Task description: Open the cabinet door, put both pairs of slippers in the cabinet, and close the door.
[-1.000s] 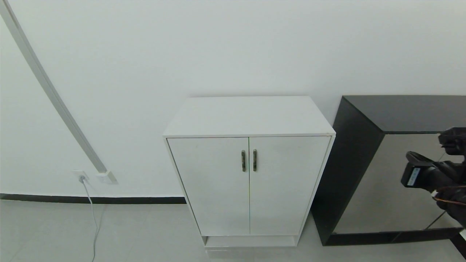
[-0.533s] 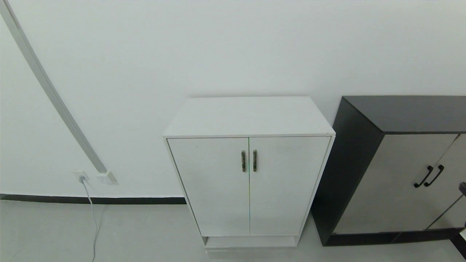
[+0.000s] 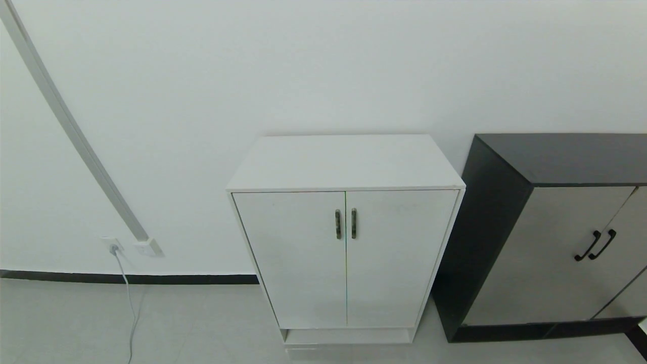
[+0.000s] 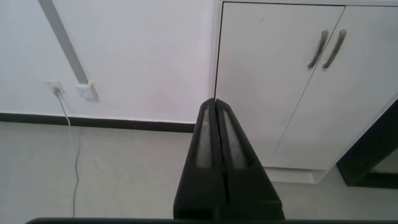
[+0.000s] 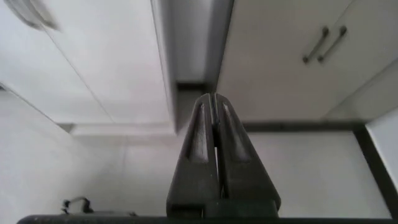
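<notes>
Against wall: white cabinet (image 3: 303, 253), both doors shut, handles (image 3: 337, 223) paired at centre seam. Black cabinet (image 3: 530, 227) just beside it on the right. Left tool (image 4: 216, 104) pinched closed, empty, before white cabinet's left edge. Right tool (image 5: 215, 99) closed, empty, facing the gap between cabinets.

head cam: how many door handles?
4. On the white cabinet: left handle, right handle, flanking the centre seam. On the dark cabinet at right: inner black handle, outer black handle. That cabinet is cut off, so more may exist.
</notes>
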Robot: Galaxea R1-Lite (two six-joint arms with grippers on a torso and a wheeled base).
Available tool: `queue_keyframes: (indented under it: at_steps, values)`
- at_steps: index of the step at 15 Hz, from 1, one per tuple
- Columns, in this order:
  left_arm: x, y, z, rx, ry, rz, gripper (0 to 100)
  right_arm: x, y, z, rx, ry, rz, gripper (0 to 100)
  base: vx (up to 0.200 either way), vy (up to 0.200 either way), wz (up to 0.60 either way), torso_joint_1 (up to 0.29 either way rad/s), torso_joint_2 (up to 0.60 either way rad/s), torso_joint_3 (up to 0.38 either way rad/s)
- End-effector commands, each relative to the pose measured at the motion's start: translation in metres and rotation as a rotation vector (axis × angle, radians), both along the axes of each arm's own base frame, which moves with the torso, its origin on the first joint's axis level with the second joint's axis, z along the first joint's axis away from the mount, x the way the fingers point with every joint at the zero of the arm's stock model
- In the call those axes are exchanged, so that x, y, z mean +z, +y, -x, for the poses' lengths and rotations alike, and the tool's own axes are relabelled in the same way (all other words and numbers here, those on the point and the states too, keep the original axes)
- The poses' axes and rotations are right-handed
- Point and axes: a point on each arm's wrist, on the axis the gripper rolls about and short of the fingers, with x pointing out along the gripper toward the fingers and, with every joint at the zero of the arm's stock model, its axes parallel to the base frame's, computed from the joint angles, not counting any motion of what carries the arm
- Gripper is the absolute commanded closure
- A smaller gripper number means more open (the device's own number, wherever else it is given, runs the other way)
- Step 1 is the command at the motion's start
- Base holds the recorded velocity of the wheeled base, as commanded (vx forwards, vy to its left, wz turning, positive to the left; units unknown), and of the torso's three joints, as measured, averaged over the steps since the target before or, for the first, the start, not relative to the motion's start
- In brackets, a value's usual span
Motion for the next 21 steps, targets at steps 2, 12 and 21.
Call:
queue_keyframes:
  at_steps: [2,12,21]
  values:
    - [0.0,0.0,0.0,0.0,0.002,0.0,100,-0.021,-0.001,0.013,0.065,-0.006,-0.01,100,0.0,0.0,0.0,0.0,0.0,0.0]
    - [0.0,0.0,0.0,0.0,0.002,0.0,100,-0.046,-0.001,0.03,0.166,0.048,-0.027,100,0.0,0.0,0.0,0.0,0.0,0.0]
    - [0.0,0.0,0.0,0.0,0.002,0.0,100,-0.057,-0.002,0.04,0.016,-0.05,-0.058,100,0.0,0.0,0.0,0.0,0.0,0.0]
